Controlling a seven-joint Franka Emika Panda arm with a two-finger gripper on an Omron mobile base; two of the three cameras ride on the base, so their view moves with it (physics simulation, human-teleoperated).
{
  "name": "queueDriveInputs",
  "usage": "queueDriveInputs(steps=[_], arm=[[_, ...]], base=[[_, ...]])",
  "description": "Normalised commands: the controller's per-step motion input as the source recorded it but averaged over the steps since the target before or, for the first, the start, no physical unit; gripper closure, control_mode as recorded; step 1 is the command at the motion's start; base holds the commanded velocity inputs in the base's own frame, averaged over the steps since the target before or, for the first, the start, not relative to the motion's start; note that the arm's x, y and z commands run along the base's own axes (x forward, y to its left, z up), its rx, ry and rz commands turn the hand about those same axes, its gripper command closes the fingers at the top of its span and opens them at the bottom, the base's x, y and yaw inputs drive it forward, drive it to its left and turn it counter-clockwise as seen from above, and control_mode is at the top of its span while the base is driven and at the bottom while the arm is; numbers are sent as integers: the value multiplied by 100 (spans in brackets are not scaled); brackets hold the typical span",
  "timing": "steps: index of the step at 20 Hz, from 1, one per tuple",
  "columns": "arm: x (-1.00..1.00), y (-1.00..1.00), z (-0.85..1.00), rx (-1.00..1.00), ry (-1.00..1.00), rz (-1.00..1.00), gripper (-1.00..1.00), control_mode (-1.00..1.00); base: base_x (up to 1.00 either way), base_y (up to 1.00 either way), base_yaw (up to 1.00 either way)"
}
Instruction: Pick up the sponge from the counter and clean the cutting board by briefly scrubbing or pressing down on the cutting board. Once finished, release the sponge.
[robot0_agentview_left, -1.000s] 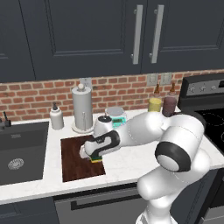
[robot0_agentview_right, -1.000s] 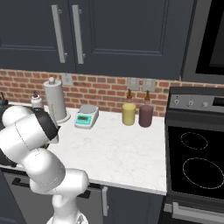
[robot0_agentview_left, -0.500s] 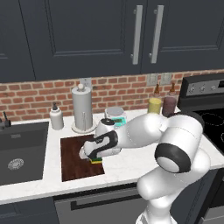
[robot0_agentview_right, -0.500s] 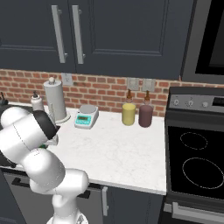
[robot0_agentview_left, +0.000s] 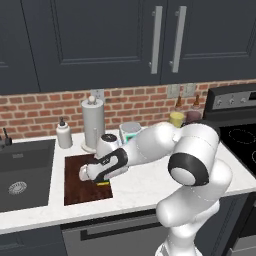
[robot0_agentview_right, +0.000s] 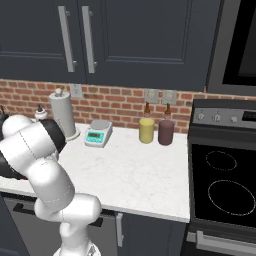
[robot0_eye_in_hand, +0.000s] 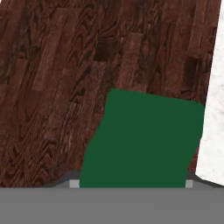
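The white marbled tabletop (robot0_agentview_left: 145, 185) carries the dark brown wood-grain cutting board (robot0_agentview_left: 75, 175). Over the last second the gripper (robot0_agentview_left: 102, 181) has slid slightly along its near right part, pinching the small green-topped yellow sponge (robot0_eye_in_hand: 142, 140), so scrubbing seems underway. The fingertips are hidden behind the sponge.

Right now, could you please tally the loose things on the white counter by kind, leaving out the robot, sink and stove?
Sponge: 1
Cutting board: 1
Paper towel holder: 1
Kitchen scale: 1
Soap dispenser: 1
Jars, one yellow and one maroon: 2
Total: 7
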Motion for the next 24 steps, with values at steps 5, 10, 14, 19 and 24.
queueDriveInputs(steps=[5, 10, 14, 19, 24], arm=[[1, 68, 0, -2, 0, 0, 100, -100], [9, 65, 0, -2, 0, 1, 100, -100], [18, 66, 0, -1, 0, 2, 100, -100], [3, 60, 0, 0, 0, 0, 100, -100], [-34, 44, -6, 0, 0, 0, 100, -100]], base=[[0, 0, 0], [0, 0, 0], [0, 0, 0], [0, 0, 0], [0, 0, 0]])
